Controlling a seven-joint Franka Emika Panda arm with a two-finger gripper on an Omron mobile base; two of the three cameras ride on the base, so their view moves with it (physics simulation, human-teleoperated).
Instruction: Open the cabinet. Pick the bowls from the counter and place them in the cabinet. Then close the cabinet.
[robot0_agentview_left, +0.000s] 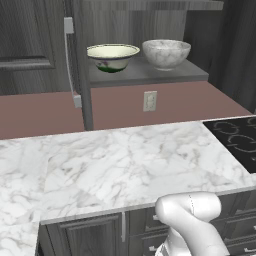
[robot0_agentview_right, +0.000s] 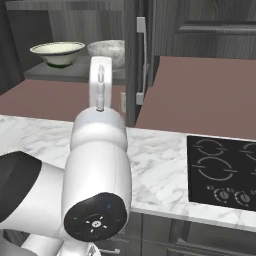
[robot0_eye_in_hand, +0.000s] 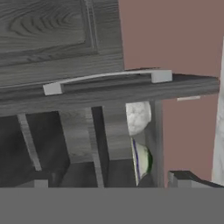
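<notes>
Left base view: bowls shelved, doors still open

Cream bowl (robot0_agentview_left: 113, 56) and marbled bowl (robot0_agentview_left: 166, 53) sit side by side inside the cabinet (robot0_agentview_left: 150, 75).
Right base view: door handle (robot0_agentview_right: 142, 60) stands edge-on.
Hand view: the claw's state cannot be told; it should push the door flat, clear of the bowls.

Place: a rendered home kitchen
Worktop: white marble counter (robot0_agentview_left: 125, 165)
Cooking: black cooktop (robot0_agentview_right: 222, 172)
Storage: dark wood-grain cabinet (robot0_agentview_left: 30, 45), bowls (robot0_agentview_left: 113, 57) on its shelf
Wall: outlet (robot0_agentview_left: 149, 101)

You will find no readable text, labels, brands or numbers; the cooktop (robot0_agentview_right: 222, 172) beside the bench (robot0_agentview_left: 125, 160) bears only unlettered ring markings.
</notes>
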